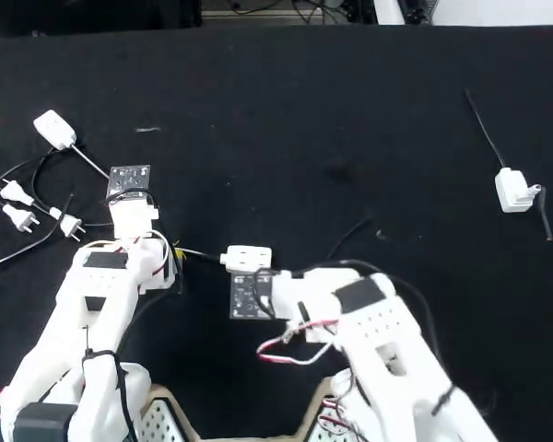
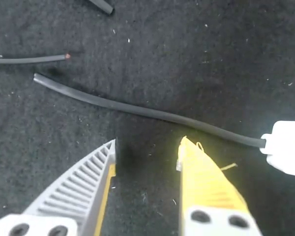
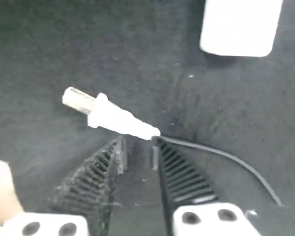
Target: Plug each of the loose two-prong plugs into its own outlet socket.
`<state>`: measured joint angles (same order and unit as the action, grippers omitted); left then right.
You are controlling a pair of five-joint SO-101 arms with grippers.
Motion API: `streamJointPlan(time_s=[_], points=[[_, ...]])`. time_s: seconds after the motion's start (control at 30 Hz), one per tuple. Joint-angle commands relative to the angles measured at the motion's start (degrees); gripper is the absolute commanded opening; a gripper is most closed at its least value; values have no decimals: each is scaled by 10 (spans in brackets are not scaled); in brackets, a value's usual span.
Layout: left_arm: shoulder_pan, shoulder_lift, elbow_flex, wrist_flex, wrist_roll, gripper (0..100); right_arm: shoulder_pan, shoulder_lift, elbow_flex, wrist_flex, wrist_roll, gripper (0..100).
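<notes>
Plug (image 3: 113, 118) pickup is the step we judge to be in hand. This white 2-prong plug lies flat on the black desk (image 1: 304, 110), not yet in any socket. In the right wrist view it sits just beyond the tips of the right gripper (image 3: 137, 145), with its cord end nearest them and its prongs pointing away at a slant. That gripper is released, its jaws only narrowly parted, and it holds nothing. A white outlet socket (image 3: 241, 24) lies farther on past the plug, apart from it.

The left gripper (image 2: 147, 145) is released wide and empty, with a black cable (image 2: 147, 113) running across the desk just ahead of its tips. In the high view, other loose plugs (image 1: 18, 216) lie out beyond the left arm, well apart from the right gripper.

For the next move, we think the right gripper must open a little wider, ease forward until its jaws straddle the plug's body, then clench. After that, the plug needs lifting and turning so that its 2 prongs face the socket's slots. As narrow as the gap is now, the tips might push the plug away rather than take it.
</notes>
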<state>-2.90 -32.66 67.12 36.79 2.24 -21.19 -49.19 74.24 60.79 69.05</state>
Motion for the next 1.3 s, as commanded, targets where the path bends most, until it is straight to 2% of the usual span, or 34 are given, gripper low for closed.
streamJointPlan(time_s=[0.0, 0.2, 0.43, 0.7, 0.9, 1.1, 1.27], points=[[2, -15, -5, -9, 1, 204, -9, 100, -73, 2, -11, 147], [2, -12, -5, -9, 1, 204, -9, 184, -115, 0, -11, 172], [2, -12, -5, -9, 1, 204, -9, 171, -120, -12, -16, 170], [2, -11, -5, -9, 1, 204, -8, 123, -118, -103, -247, 171], [2, -11, -5, -9, 1, 204, -8, 139, -116, -113, -370, 170], [2, -11, -5, -9, 1, 204, -8, 229, -119, -113, -385, 170], [2, -11, -5, -9, 1, 203, 11, 242, -121, -96, -385, 172]])
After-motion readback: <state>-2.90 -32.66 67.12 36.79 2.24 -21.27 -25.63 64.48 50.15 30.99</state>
